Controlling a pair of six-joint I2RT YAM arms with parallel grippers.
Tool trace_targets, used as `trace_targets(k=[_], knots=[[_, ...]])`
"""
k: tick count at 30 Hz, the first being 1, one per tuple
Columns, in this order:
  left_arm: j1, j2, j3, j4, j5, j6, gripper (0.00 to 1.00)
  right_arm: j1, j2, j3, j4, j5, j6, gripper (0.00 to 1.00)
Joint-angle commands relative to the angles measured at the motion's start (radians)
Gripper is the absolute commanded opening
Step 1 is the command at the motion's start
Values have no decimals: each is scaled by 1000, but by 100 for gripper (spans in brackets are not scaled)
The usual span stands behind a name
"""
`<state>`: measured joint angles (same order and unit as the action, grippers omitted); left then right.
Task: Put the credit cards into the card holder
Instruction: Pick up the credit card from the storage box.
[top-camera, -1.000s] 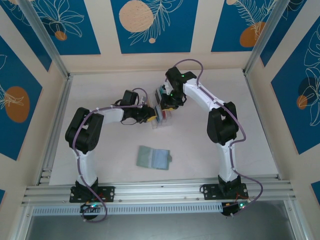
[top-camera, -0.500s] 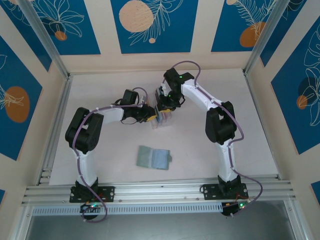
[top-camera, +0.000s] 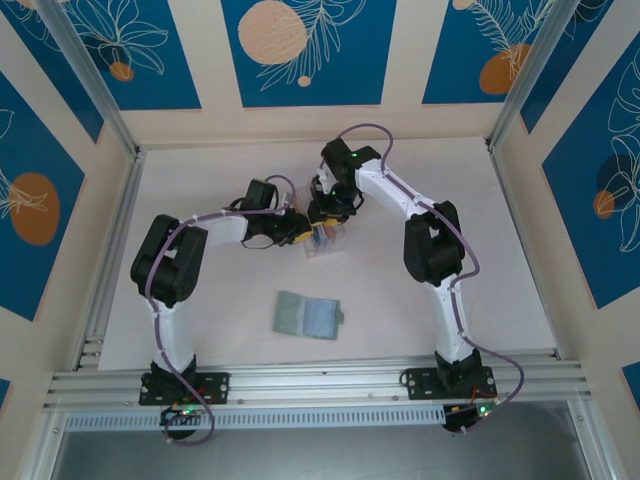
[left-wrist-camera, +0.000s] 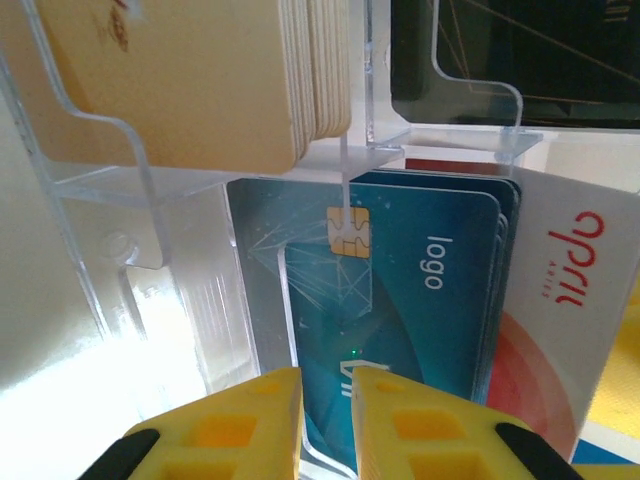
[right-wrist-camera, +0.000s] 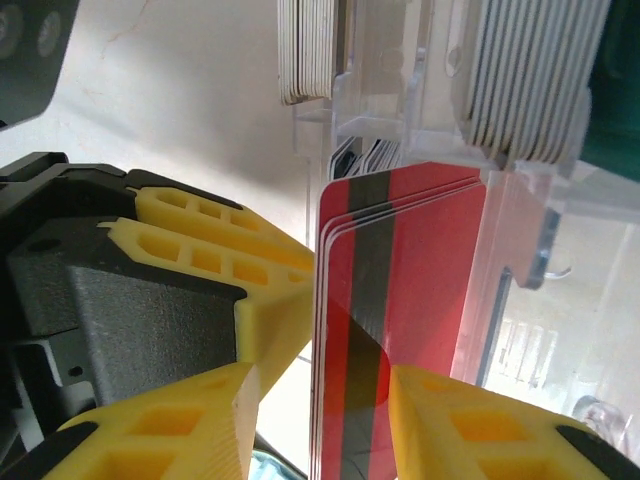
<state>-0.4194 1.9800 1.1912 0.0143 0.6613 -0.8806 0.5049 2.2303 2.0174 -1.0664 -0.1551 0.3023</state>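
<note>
The card holder, a sage green wallet, lies open and flat on the table, apart from both arms. The credit cards stand in a clear rack: teal cards, cream cards and red cards with a black stripe. My left gripper is partly open at the clear rack's front wall, with the teal cards just behind it. My right gripper is open, astride the red cards from above, with a gap between its left finger and the cards. In the top view it hangs over the rack.
A white and red card stands next to the teal ones. The left gripper's yellow fingers crowd the rack close beside my right gripper. Aluminium rails border the table on the left and the near side.
My right arm has shifted a little left over the rack and its jaws have widened around the red cards. The left arm, the rack and the wallet have stayed put.
</note>
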Motion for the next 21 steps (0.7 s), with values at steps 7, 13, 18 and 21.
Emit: trace_targets(k=[7, 13, 18, 21], knots=[[-6, 31, -17, -8, -4, 29, 20, 7, -4, 17, -7, -69, 3, 37], [-7, 40, -20, -2, -6, 29, 20, 4, -20, 18, -9, -75, 3, 31], [-7, 46, -23, 1, -7, 29, 20, 3, -23, 20, -4, -89, 6, 30], [-6, 49, -25, 3, -8, 29, 20, 2, -27, 20, -3, -94, 6, 30]])
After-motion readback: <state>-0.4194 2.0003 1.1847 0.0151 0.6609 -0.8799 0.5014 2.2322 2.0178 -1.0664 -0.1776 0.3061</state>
